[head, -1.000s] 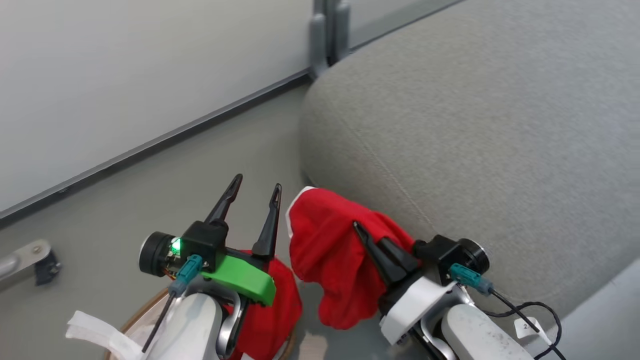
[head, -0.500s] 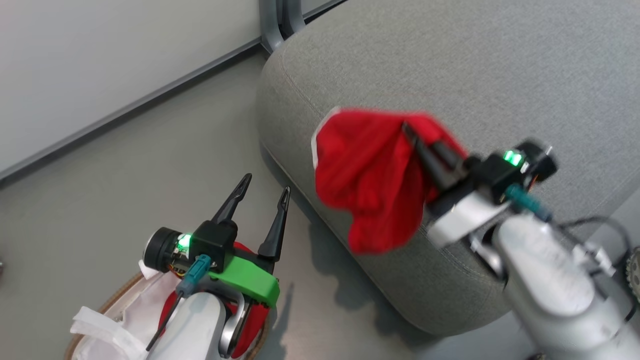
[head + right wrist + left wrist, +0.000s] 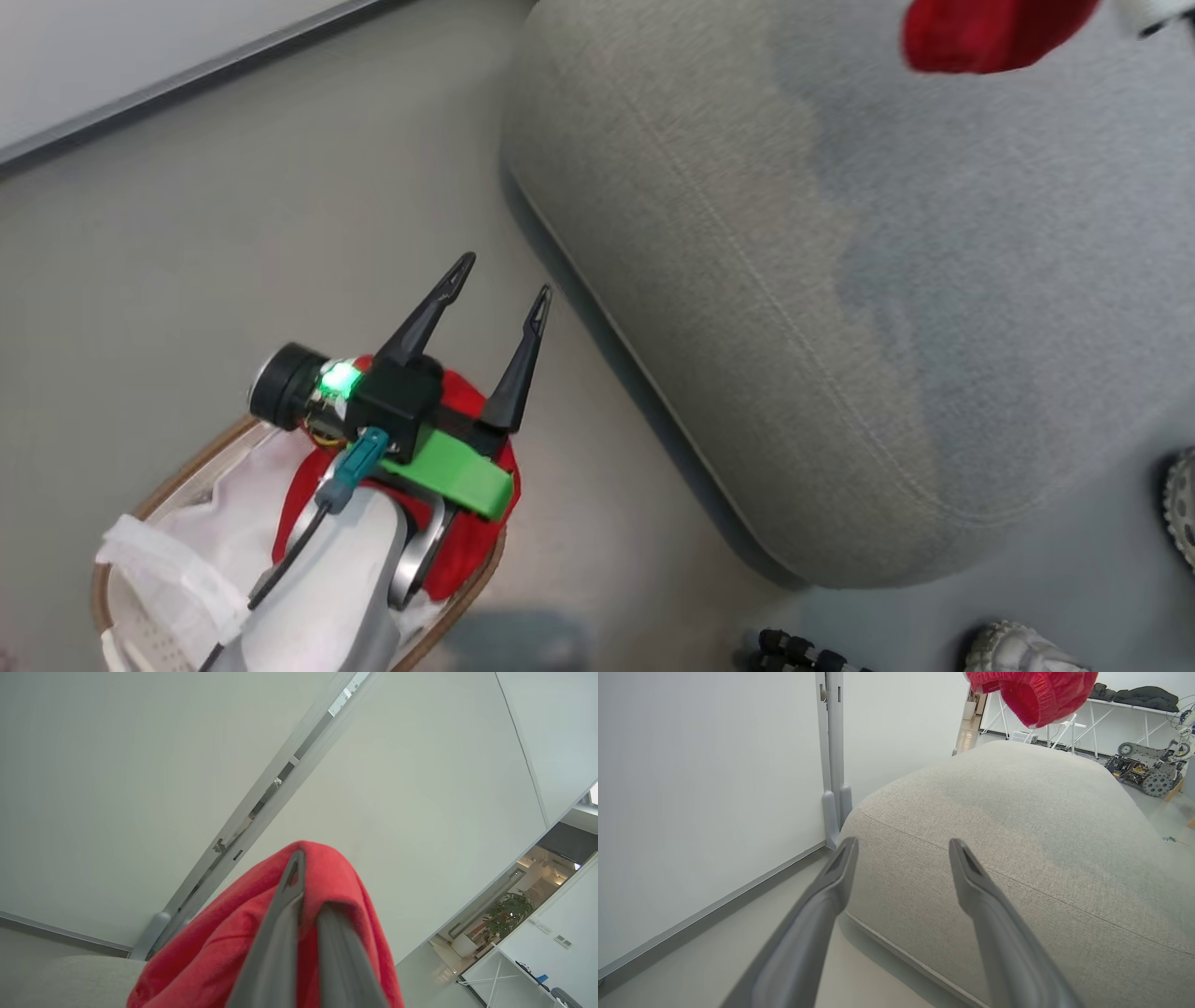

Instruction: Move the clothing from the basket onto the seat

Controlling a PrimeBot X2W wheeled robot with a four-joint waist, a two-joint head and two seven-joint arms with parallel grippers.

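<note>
Red clothing (image 3: pixel 980 35) pinched between right fingers (image 3: pixel 279 933), mostly cut off above seat (image 3: pixel 840 280), left fingers (image 3: pixel 516 369) spread

Bright, even light, soft shadow across the seat (image 3: pixel 700 233), slight blur

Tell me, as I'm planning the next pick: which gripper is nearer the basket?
Left. The left gripper is open above the basket; the right gripper, shut on red clothing, is away over the seat.
</note>
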